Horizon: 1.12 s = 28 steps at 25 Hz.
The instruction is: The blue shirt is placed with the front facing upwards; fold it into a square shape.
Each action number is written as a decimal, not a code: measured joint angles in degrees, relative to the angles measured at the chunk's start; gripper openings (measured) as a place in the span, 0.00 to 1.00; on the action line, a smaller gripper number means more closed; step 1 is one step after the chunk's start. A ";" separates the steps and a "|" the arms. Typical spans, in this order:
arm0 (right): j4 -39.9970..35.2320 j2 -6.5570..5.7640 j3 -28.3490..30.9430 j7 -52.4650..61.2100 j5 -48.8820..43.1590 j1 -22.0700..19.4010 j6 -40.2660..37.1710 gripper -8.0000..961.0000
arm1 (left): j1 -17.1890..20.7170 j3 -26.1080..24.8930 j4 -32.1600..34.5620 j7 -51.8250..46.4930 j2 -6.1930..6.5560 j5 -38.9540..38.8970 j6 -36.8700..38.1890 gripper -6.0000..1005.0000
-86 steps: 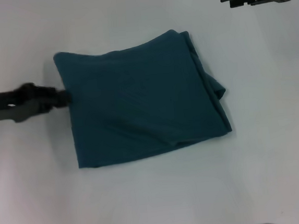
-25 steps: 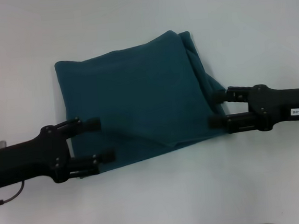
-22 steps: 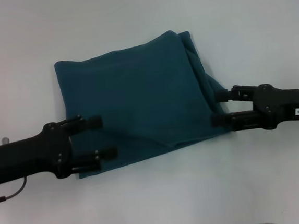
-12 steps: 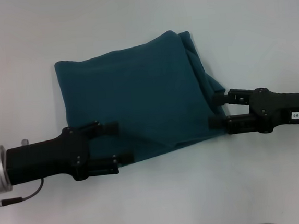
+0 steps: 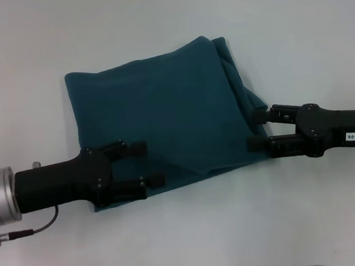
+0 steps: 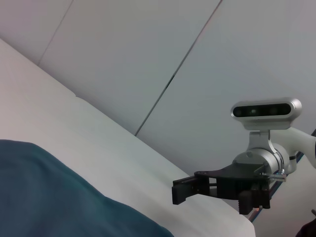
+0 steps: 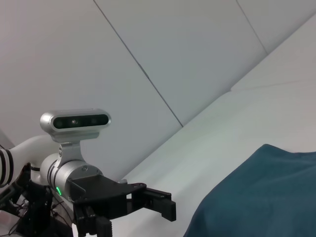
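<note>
Both open, the left hand (image 5: pixel 144 164) and right hand (image 5: pixel 257 130) flank the shirt's (image 5: pixel 164 118) near corners on the table (image 5: pixel 168 22); each should pinch every layer evenly before lifting.

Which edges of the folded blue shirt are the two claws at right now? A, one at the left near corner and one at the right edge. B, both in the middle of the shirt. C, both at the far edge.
A: in the head view the left claw sits open at the blue shirt's left near corner, while the right claw sits open at its right edge.
</note>
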 joint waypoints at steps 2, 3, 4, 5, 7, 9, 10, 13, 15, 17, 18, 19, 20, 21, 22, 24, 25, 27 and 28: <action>0.01 0.01 0.01 0.00 0.01 0.00 0.04 0.98 | -0.04 0.00 0.00 -0.01 0.00 -0.03 -0.01 0.92; 0.02 0.01 0.01 0.00 0.01 0.00 0.05 0.98 | -0.07 0.00 0.00 -0.02 0.00 -0.04 -0.01 0.92; 0.03 0.02 0.01 0.00 0.02 0.00 0.06 0.98 | -0.09 0.00 0.00 -0.02 0.00 -0.04 -0.01 0.92; 0.03 0.03 0.01 0.00 0.03 -0.01 0.06 0.98 | -0.12 0.00 0.00 -0.03 0.00 -0.05 -0.01 0.92; 0.04 0.04 0.01 0.00 0.04 -0.01 0.06 0.98 | -0.17 -0.09 0.00 -0.04 0.00 -0.06 -0.03 0.92; 0.05 0.04 0.01 0.00 0.04 -0.03 0.06 0.98 | -0.21 -0.21 0.00 -0.04 0.00 -0.08 -0.08 0.92; 0.05 0.04 0.01 0.00 0.04 -0.03 0.06 0.98 | -0.21 -0.22 0.00 -0.04 0.00 -0.09 -0.09 0.92; 0.05 0.04 0.01 0.00 0.04 -0.05 0.06 0.98 | -0.22 -0.25 0.00 -0.01 0.00 -0.11 -0.11 0.92; 0.05 0.04 0.01 0.00 0.04 -0.05 0.07 0.98 | -0.22 -0.29 0.00 0.05 0.00 -0.13 -0.17 0.92; 0.05 0.04 0.01 0.03 0.04 -0.06 0.06 0.98 | -0.22 -0.29 0.00 0.09 0.00 -0.14 -0.30 0.92; 0.05 0.04 0.01 0.04 0.04 -0.06 0.07 0.98 | -0.20 -0.28 0.00 0.11 0.00 -0.14 -0.33 0.92; 0.05 0.04 0.01 0.06 0.05 -0.06 0.06 0.98 | -0.18 -0.27 0.00 0.13 0.00 -0.14 -0.34 0.92; 0.05 0.04 0.01 0.08 0.04 -0.06 0.06 0.98 | -0.16 -0.28 0.00 0.14 0.00 -0.14 -0.35 0.92; 0.05 0.04 0.01 0.09 0.04 -0.06 0.06 0.98 | -0.13 -0.29 0.00 0.16 0.00 -0.15 -0.35 0.92; 0.05 0.04 0.01 0.12 0.05 -0.06 0.06 0.98 | -0.11 -0.30 0.00 0.18 0.00 -0.15 -0.36 0.92; 0.05 0.04 0.01 0.16 0.04 -0.06 0.06 0.98 | -0.06 -0.30 0.00 0.23 0.00 -0.15 -0.36 0.92; 0.05 0.04 0.01 0.16 0.04 -0.06 0.06 0.98 | -0.03 -0.30 0.00 0.23 0.00 -0.14 -0.36 0.92; 0.05 0.04 0.01 0.15 0.04 -0.06 0.06 0.98 | 0.01 -0.30 0.00 0.25 0.00 -0.15 -0.36 0.92; 0.08 0.04 0.01 0.15 0.04 -0.05 0.06 0.98 | 0.04 -0.30 0.00 0.25 0.00 -0.14 -0.36 0.92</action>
